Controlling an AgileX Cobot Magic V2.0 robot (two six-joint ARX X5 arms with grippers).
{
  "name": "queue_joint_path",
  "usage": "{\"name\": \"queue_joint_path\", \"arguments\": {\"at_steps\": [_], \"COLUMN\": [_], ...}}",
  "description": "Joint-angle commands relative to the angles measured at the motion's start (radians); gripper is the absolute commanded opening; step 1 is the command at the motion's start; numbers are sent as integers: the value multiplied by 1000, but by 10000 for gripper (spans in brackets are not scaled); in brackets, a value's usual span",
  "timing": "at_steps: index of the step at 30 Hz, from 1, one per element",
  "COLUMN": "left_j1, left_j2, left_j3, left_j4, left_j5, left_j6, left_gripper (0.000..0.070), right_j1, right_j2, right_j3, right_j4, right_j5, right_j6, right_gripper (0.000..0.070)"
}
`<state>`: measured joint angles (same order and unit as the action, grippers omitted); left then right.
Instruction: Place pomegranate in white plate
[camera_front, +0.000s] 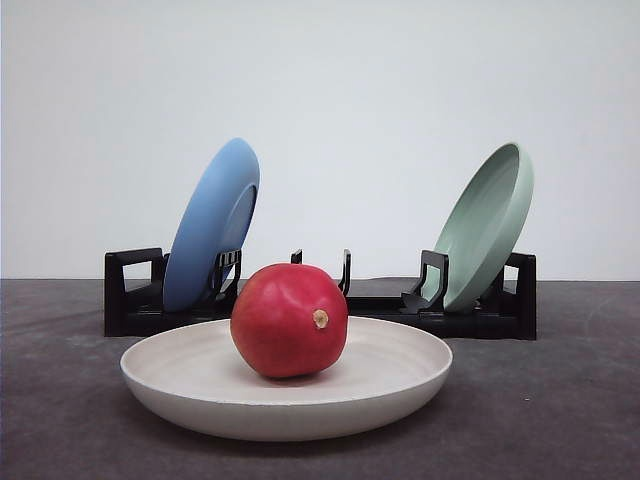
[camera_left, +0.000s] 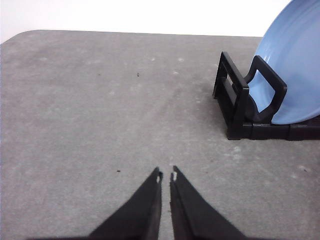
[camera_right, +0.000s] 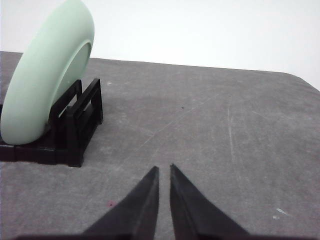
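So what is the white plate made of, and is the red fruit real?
The white plate looks matte and chalky with faint circular streaks, so maybe unglazed ceramic or a plant-fibre plastic; I can't tell which. The pomegranate has smooth, shiny red skin and a small tan nub, like real fruit, though a good plastic copy would look the same.

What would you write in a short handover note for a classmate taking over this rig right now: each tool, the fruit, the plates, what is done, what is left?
Left tool: shut, holding nothing, over bare table.
Right tool: shut, holding nothing, over bare table.
Pomegranate: resting inside the white plate, which lies flat in front of the black rack.
Blue plate and green plate: on edge in the rack.
Done: the fruit is in the plate.
Left: apparently nothing.
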<state>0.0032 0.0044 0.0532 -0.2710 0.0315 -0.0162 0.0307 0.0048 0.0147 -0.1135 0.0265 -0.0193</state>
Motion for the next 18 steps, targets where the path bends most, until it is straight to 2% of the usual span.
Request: {"name": "queue_joint_path", "arguments": {"at_steps": [1, 18], "left_j1": [0, 0], "left_j2": [0, 0], "left_j3": [-10, -10], "left_j4": [3, 3], "left_j5": [2, 2], "left_j6": [-3, -3], "left_gripper": [11, 11], "right_j1": [-2, -2], "right_j2": [-1, -1], "right_j3": [-4, -4], "right_j4": [13, 13], "right_j5": [0, 0], "right_j6": [8, 8], "right_gripper": [36, 36]}}
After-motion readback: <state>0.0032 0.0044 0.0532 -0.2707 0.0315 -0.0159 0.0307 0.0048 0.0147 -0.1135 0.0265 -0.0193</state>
